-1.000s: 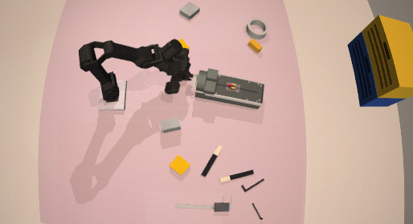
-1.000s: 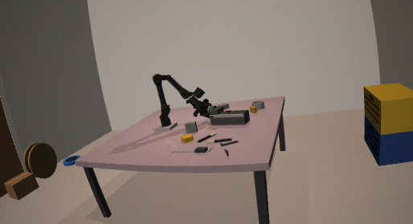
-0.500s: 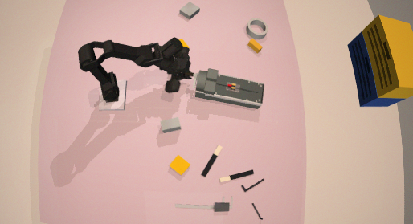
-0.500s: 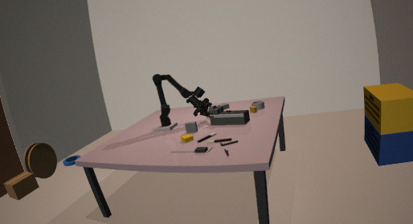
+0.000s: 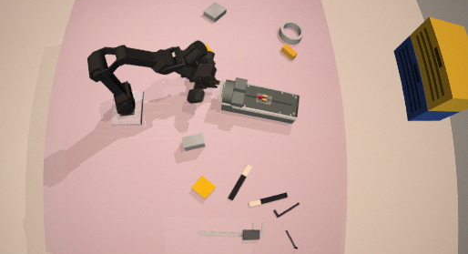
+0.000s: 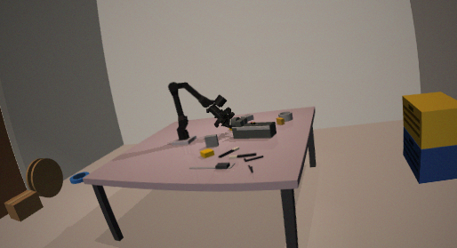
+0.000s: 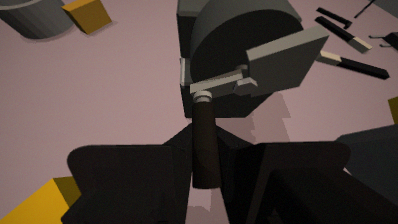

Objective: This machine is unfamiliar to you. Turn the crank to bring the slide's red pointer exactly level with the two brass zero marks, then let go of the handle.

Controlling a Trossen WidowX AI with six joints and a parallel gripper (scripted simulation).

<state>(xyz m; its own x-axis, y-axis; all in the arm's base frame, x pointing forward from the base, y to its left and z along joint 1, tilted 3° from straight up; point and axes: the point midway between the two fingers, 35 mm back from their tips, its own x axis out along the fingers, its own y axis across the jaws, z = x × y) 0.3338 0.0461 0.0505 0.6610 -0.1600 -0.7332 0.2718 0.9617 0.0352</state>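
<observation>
The machine point(image 5: 284, 109) point(image 6: 255, 132) is a long dark grey box with a round housing at its left end. In the top view its small red pointer point(image 5: 259, 97) shows just left of the two brass marks, toward the crank end; the exact offset is too small to read. In the wrist view the crank arm point(image 7: 215, 82) runs from the hub to a dark brown upright handle point(image 7: 205, 145). My gripper point(image 5: 218, 85) point(image 6: 232, 125) point(image 7: 201, 127) is shut on this handle, with one finger on each side. The handle is hidden in the top and exterior views.
A grey block point(image 5: 193, 141) point(image 6: 212, 140) and a yellow block point(image 5: 203, 187) point(image 6: 207, 153) lie on the table's near side. Black-and-cream bars, hex keys and a caliper point(image 5: 251, 234) lie nearby. A grey ring point(image 5: 290, 33) and an orange block point(image 5: 289, 51) lie beyond the machine.
</observation>
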